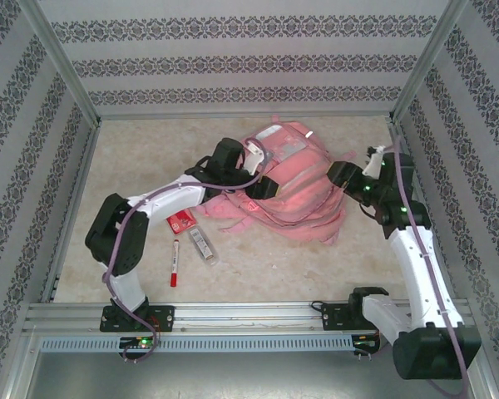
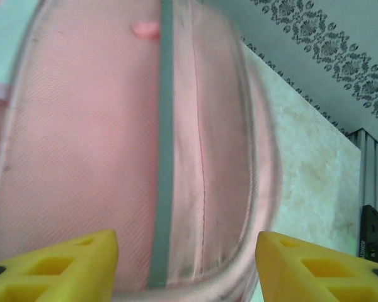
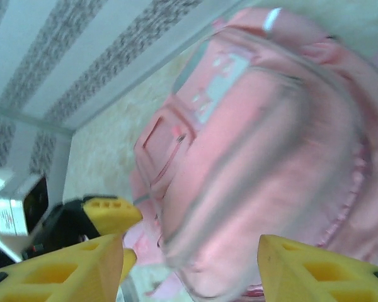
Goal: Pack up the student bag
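The student bag [image 1: 303, 195] is a large pink backpack lying at the middle back of the table, with a silver strip near its top. My left gripper [image 1: 266, 188] is at its left edge. In the left wrist view that gripper [image 2: 186, 270] is open, its yellow fingertips [image 2: 69, 267] apart, with the bag's pink panel and piped rim [image 2: 82, 145] just beyond them. My right gripper [image 1: 339, 174] is at the bag's right side. It is open [image 3: 189, 270], and the bag's bulging fabric [image 3: 264, 145] lies close ahead, blurred. The left gripper's yellow fingers [image 3: 110, 214] show beyond.
Left of the bag on the table [image 1: 266, 266] lie a small red packet [image 1: 180, 221], a white marker with a red cap [image 1: 175, 263] and a clear slim case [image 1: 203, 246]. Patterned walls and metal posts enclose the table on three sides.
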`<action>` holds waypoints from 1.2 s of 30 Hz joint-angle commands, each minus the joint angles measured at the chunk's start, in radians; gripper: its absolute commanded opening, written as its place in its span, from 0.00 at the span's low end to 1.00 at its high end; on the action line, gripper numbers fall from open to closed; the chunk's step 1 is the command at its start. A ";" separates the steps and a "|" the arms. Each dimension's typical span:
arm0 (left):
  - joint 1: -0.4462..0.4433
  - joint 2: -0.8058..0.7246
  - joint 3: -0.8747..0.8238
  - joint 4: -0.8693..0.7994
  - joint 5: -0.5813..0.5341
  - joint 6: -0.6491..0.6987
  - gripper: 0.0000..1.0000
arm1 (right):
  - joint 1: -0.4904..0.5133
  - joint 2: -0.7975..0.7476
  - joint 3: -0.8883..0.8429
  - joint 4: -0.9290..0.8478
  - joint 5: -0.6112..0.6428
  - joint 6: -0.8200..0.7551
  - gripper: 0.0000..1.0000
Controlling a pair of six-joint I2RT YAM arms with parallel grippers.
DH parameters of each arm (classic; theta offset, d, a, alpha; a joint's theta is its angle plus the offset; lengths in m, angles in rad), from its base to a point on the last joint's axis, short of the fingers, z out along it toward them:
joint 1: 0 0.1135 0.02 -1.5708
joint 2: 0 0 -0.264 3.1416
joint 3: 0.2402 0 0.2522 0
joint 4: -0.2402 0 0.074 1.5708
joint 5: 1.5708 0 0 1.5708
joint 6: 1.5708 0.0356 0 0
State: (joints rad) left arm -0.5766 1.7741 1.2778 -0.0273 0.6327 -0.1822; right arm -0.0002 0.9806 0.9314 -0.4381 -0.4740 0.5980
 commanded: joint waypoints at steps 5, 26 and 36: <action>0.157 -0.154 0.020 -0.314 -0.127 -0.239 0.62 | 0.172 0.122 0.127 -0.051 -0.024 -0.190 0.59; 0.619 -0.296 -0.380 -0.418 -0.094 -0.457 0.14 | 0.729 0.963 0.758 -0.026 -0.162 -0.109 0.47; 0.640 -0.106 -0.376 -0.392 -0.223 -0.412 0.07 | 0.729 1.332 1.134 0.021 -0.165 0.040 0.46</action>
State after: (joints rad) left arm 0.0402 1.6474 0.8993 -0.4324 0.4660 -0.6067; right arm 0.7292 2.2501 1.9930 -0.4461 -0.6186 0.5560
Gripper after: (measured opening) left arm 0.079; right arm 0.456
